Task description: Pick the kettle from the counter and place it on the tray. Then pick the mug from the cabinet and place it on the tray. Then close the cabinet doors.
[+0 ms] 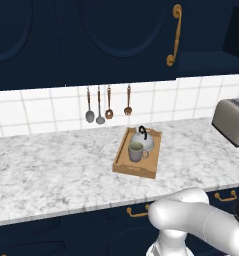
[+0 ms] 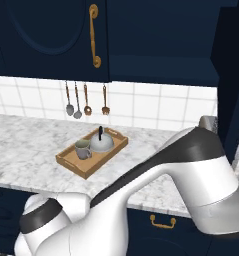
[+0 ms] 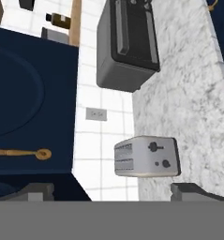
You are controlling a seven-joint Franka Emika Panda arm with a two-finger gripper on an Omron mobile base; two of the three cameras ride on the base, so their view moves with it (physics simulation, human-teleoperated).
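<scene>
The wooden tray (image 1: 123,161) (image 2: 69,163) lies on the marbled counter (image 1: 51,165) (image 2: 21,145). On it stand the silver kettle (image 1: 143,139) (image 2: 102,142) and, touching it in front, the grey mug (image 1: 136,152) (image 2: 83,150). Above, one navy cabinet door (image 1: 116,35) (image 2: 46,40) is closed. The cabinet (image 2: 161,40) beside it gapes dark, and its other door (image 2: 232,75) swings out at the right. In the hand view my gripper (image 3: 113,194) is open with nothing between its tips, close beside a navy door panel (image 3: 31,103) with a brass handle (image 3: 19,153).
A silver toaster (image 1: 233,120) (image 3: 146,157) stands on the counter right of the tray. A dark boxy appliance (image 3: 127,44) sits farther along. Several utensils (image 1: 107,105) hang on the white tile wall. My arm (image 2: 186,165) bends across to the right.
</scene>
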